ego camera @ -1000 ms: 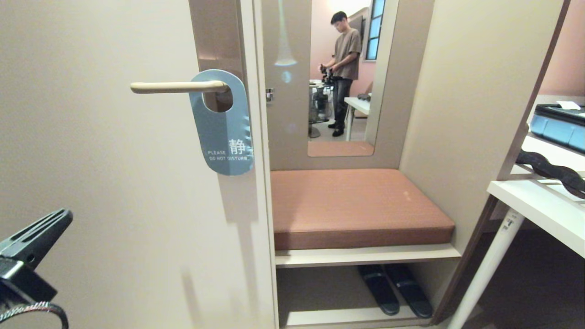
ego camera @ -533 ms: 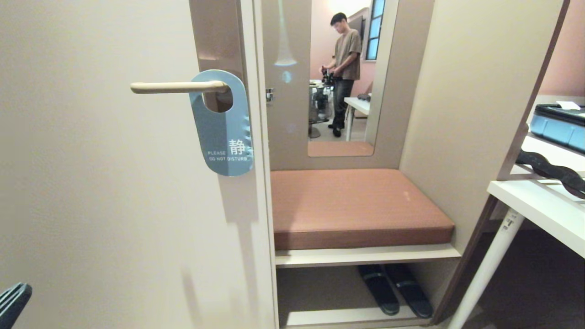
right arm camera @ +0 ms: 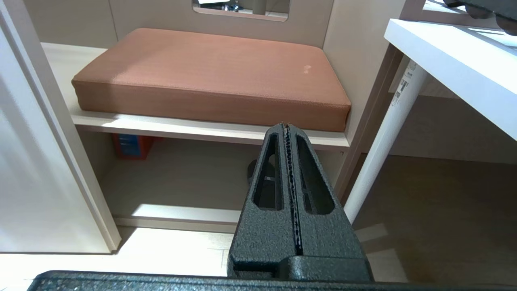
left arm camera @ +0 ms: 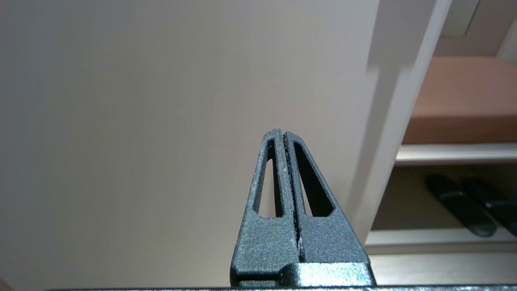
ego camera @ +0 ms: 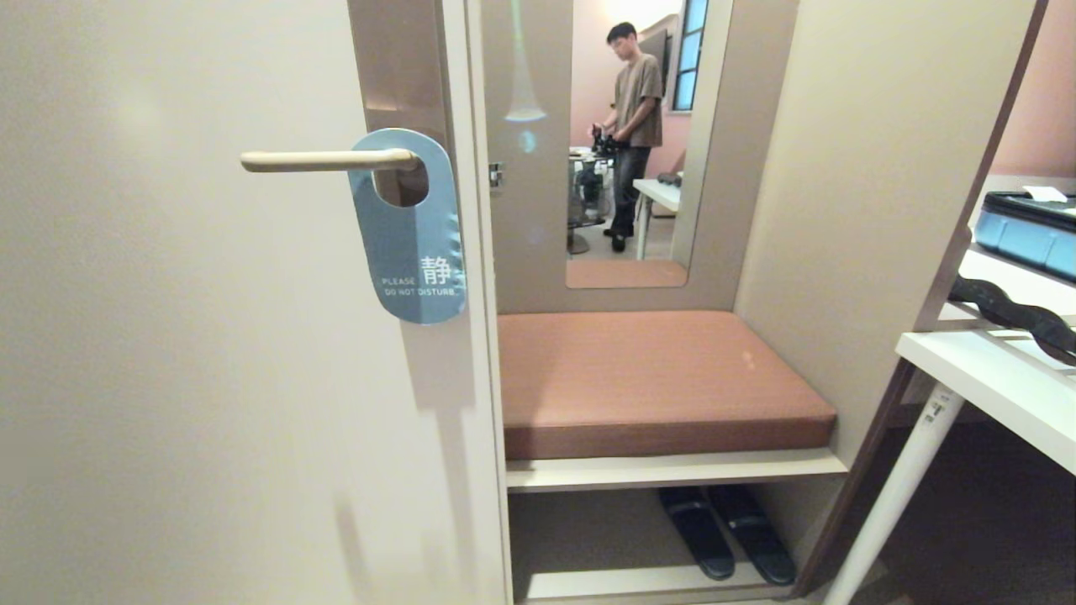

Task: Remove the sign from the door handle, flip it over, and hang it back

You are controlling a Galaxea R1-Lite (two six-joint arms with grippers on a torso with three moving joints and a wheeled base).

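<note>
Hallway door fills the view, bench alcove beside it. Left end effector (left arm camera: 284,135) closed, empty, low facing the bare door; right end effector (right arm camera: 287,126) closed, parked facing the bench. Sign (ego camera: 409,227) hangs blue-face-out on handle (ego camera: 328,160), well above both. Looks finished: stay clear, don't nudge it.

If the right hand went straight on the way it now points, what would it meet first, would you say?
Probably the front edge of the brown seat cushion or its shelf; the shut right hand points there, though depth is unclear.
</note>
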